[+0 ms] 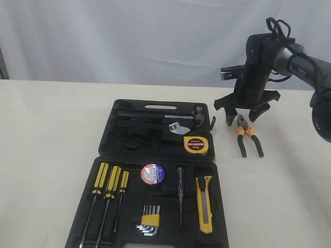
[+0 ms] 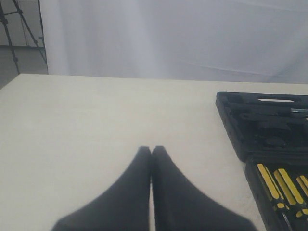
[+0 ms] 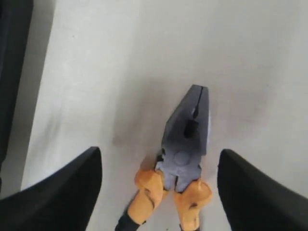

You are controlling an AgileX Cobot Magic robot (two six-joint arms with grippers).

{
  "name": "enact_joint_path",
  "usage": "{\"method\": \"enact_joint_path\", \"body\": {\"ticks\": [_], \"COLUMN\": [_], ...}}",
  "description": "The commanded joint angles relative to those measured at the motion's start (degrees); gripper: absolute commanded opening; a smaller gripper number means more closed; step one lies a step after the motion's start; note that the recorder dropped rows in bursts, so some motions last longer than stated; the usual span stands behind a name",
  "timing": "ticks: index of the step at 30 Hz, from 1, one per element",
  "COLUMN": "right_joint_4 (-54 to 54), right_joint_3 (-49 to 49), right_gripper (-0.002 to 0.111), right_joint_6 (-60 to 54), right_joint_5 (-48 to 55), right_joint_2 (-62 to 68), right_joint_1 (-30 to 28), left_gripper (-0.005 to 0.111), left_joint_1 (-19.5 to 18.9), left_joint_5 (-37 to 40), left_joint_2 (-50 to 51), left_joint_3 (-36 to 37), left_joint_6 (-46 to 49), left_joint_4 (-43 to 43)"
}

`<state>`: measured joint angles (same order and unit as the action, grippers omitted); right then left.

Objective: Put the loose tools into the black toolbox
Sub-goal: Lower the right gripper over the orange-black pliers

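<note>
The orange-handled pliers (image 1: pixel 247 135) lie on the table to the right of the open black toolbox (image 1: pixel 106 133). My right gripper (image 1: pixel 242 114) hovers open just above their head; in the right wrist view the pliers (image 3: pixel 184 139) sit between the two spread fingers (image 3: pixel 62 187), untouched. Inside the toolbox lie the round yellow tape measure (image 1: pixel 196 144), the blue-white-red tape roll (image 1: pixel 153 173) and the yellow-black utility knife (image 1: pixel 205 203). My left gripper (image 2: pixel 151 150) is shut over bare table left of the toolbox (image 2: pixel 240 125); it does not show in the exterior view.
The toolbox also holds yellow-handled screwdrivers (image 1: pixel 107 186), a hex key set (image 1: pixel 149 220), a hammer (image 1: pixel 178 117) and a thin black awl (image 1: pixel 180 195). A white curtain backs the table. The right arm (image 1: pixel 295 57) reaches in from the right.
</note>
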<state>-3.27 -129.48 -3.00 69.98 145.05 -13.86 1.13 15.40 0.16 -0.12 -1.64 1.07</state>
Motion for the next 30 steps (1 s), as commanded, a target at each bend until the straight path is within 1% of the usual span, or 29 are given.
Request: {"method": "enact_joint_path", "body": {"ticks": [1,10,30], "right_joint_4": [0.88,4.47,4.25], "right_joint_3": [-0.34,-0.34,-0.34], "right_gripper": [0.065,0.065,0.065], "right_joint_6": [-0.03,-1.27,-1.27], "right_joint_5": [-0.02,-0.02,-0.02], "right_joint_2": [0.18,1.22,3.0], "right_joint_1": [-1.46,-2.53,-2.66], "left_gripper": [0.0,0.0,0.0], "left_joint_1": [0.12,0.12,0.12], "left_joint_5": [0.03,0.03,0.03], "left_joint_2": [-0.16,-0.16,-0.16], "left_joint_3": [0.12,0.12,0.12], "left_joint_6": [-0.05,-0.05,-0.05], "left_joint_4": [0.14,0.14,0.14]}}
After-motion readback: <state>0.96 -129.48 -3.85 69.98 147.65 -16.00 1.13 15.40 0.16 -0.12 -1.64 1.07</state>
